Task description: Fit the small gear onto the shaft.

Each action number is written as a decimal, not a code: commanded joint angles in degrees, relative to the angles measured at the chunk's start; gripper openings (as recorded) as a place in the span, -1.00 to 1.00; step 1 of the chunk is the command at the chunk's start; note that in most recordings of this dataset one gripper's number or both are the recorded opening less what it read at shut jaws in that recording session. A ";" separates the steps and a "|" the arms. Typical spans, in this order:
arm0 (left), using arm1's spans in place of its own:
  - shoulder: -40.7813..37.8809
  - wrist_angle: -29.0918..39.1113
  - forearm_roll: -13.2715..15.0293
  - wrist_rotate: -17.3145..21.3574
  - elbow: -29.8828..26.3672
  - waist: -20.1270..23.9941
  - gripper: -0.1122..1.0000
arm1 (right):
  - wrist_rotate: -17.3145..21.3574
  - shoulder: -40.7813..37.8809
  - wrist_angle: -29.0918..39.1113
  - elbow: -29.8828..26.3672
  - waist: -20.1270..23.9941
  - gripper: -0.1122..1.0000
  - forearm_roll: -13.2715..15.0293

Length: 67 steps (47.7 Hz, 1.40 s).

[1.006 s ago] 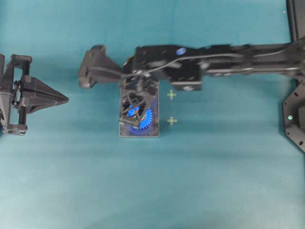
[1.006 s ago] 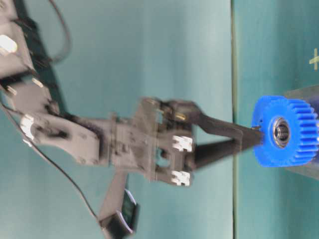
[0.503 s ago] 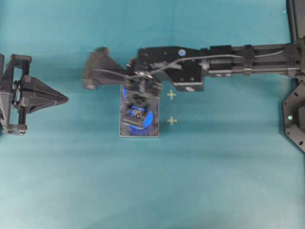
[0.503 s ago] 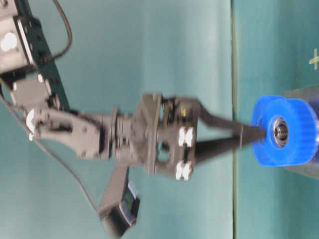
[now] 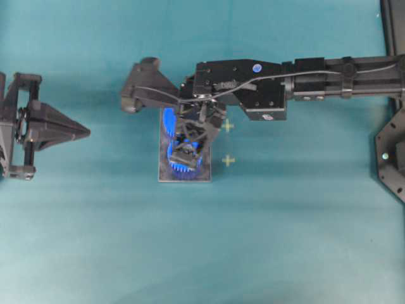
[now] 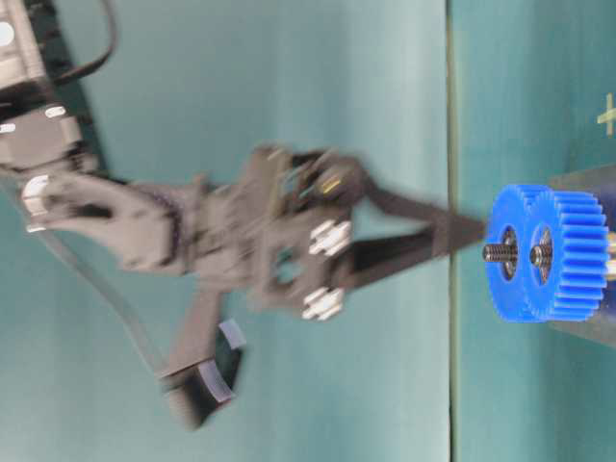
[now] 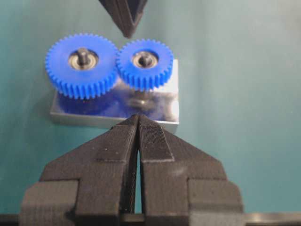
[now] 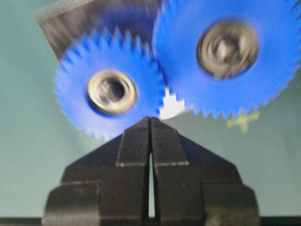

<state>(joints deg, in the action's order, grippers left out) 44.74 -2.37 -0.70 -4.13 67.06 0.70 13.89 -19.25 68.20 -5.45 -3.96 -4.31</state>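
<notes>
The small gear (image 7: 144, 63) is bright blue and sits on the shaft (image 7: 145, 59), whose tip shows in its centre hole. Its teeth meet the larger blue gear (image 7: 82, 63). Both stand on the grey metal plate (image 7: 170, 101). My right gripper (image 8: 150, 120) is shut and empty, its tip just over the small gear (image 8: 110, 92) near where the gears mesh; I cannot tell whether it touches. From overhead the right gripper (image 5: 183, 154) hides most of the small gear (image 5: 183, 170). My left gripper (image 7: 138, 117) is shut and empty, well to the left of the plate (image 5: 204, 175).
Two yellow cross marks (image 5: 228, 125) (image 5: 228, 160) lie on the teal table just right of the plate. The right arm (image 5: 329, 66) stretches in from the right edge. A dark frame (image 5: 392, 152) stands at the far right.
The right arm has shifted a little to the right and the small gear, blurred half a second ago, now sits flat with the shaft end poking out. The left arm is still.
</notes>
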 commanded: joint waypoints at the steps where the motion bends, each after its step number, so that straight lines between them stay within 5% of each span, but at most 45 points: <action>1: -0.09 -0.35 -0.18 -0.09 -0.79 0.09 -0.80 | 0.26 1.41 -0.18 -2.29 -0.18 -0.79 0.18; 31: -0.09 -0.35 -0.18 -0.09 -0.70 0.09 -0.80 | -1.67 -3.87 -0.26 -4.39 1.49 -0.78 -1.93; 49: -0.09 -0.35 -0.18 -0.09 -0.53 0.09 -0.80 | -1.58 -5.01 -1.49 -3.16 3.16 0.01 -4.48; 67: -0.09 -0.53 -0.18 -0.09 -0.53 0.09 -0.80 | -0.97 -4.57 -2.02 1.23 3.60 0.04 -4.31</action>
<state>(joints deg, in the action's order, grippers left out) 44.74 -2.37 -0.70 -4.13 67.15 0.70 12.83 -24.35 65.74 -6.42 -1.58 -8.44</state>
